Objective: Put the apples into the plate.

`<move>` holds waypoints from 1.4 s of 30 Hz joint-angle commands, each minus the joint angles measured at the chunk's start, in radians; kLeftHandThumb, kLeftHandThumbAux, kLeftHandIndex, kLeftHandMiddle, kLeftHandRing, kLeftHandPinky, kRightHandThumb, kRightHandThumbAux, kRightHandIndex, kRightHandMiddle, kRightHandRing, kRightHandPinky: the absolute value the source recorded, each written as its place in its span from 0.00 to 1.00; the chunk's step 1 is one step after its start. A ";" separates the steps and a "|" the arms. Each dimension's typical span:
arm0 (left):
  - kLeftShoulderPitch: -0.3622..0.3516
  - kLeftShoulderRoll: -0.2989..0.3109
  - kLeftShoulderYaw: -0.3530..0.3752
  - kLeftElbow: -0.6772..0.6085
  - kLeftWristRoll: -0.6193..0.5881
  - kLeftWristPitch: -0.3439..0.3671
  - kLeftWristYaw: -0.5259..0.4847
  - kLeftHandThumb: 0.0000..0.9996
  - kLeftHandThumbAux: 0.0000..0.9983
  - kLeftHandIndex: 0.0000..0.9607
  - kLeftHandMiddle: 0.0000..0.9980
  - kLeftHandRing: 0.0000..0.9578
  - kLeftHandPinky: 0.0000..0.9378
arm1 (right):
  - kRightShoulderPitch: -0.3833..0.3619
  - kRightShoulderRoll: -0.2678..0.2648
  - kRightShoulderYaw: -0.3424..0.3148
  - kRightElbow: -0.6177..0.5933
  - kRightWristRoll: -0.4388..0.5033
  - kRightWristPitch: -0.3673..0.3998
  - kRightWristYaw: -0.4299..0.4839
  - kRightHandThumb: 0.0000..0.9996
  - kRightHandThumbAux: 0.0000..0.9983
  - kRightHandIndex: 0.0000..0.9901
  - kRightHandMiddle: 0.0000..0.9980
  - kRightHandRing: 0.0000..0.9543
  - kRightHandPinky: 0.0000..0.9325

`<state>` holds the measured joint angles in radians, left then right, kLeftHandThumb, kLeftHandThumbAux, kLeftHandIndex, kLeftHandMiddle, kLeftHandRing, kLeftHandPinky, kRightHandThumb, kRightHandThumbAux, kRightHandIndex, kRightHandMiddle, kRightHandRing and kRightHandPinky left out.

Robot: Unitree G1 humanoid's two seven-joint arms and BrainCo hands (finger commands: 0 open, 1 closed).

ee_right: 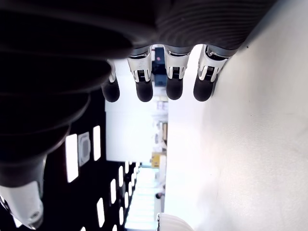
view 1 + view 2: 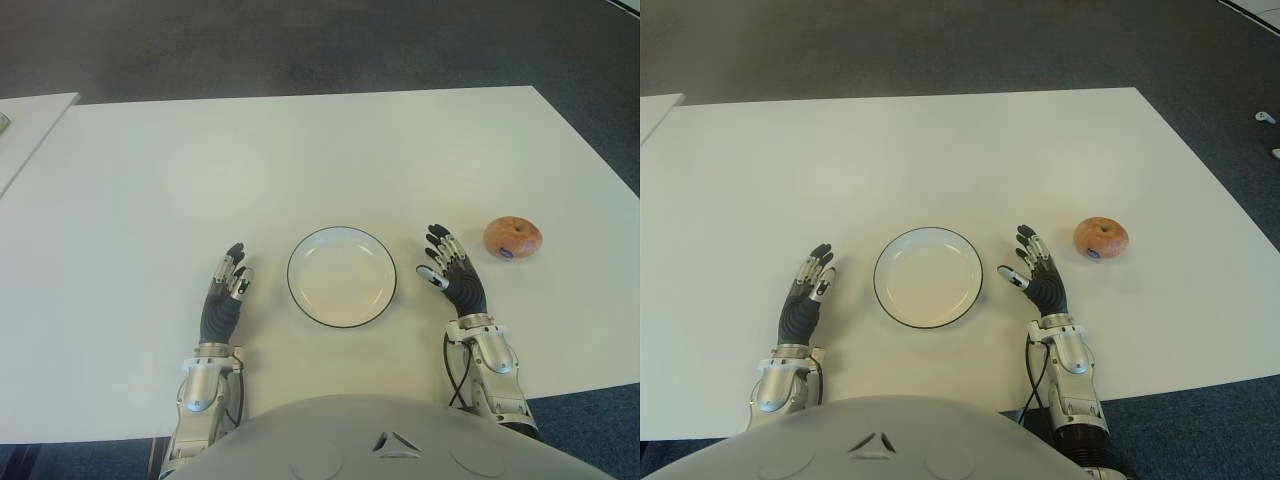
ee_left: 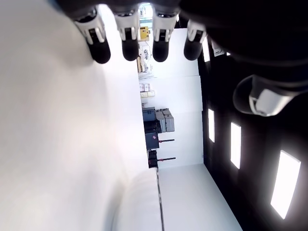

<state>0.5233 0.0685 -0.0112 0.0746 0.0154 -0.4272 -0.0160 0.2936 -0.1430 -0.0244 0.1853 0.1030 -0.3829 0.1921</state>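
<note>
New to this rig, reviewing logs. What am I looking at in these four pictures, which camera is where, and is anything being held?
It is a humanoid robot with two many-fingered hands. The two wide pictures come from a stereo camera on its head, looking down at a white table. The two close-up pictures come from cameras on each wrist, looking along that hand's fingers.

On the table: an empty white plate in front of the robot, and one apple to the right of it.

The left hand shows left of the plate, the right hand between plate and apple. Both have straight, open fingers and hold nothing.
</note>
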 commanded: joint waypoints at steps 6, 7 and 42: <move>0.061 0.009 -0.001 0.046 -0.009 0.116 -0.025 0.03 0.38 0.00 0.00 0.00 0.00 | 0.092 0.038 0.035 0.129 -0.027 0.117 -0.012 0.14 0.60 0.00 0.01 0.00 0.00; 0.062 0.009 -0.001 0.044 -0.009 0.118 -0.026 0.03 0.38 0.00 0.00 0.00 0.00 | 0.092 0.038 0.034 0.129 -0.026 0.118 -0.012 0.14 0.60 0.00 0.01 0.00 0.00; 0.027 0.024 0.009 0.102 -0.007 0.085 -0.042 0.04 0.37 0.00 0.00 0.00 0.00 | 0.028 -0.287 0.036 -0.239 -1.004 -0.161 -0.571 0.20 0.47 0.00 0.02 0.00 0.00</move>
<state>0.5278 0.0732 -0.0065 0.0559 0.0102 -0.4415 -0.0289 0.3844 -0.2476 0.0135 0.0179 -0.4554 -0.4743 -0.1341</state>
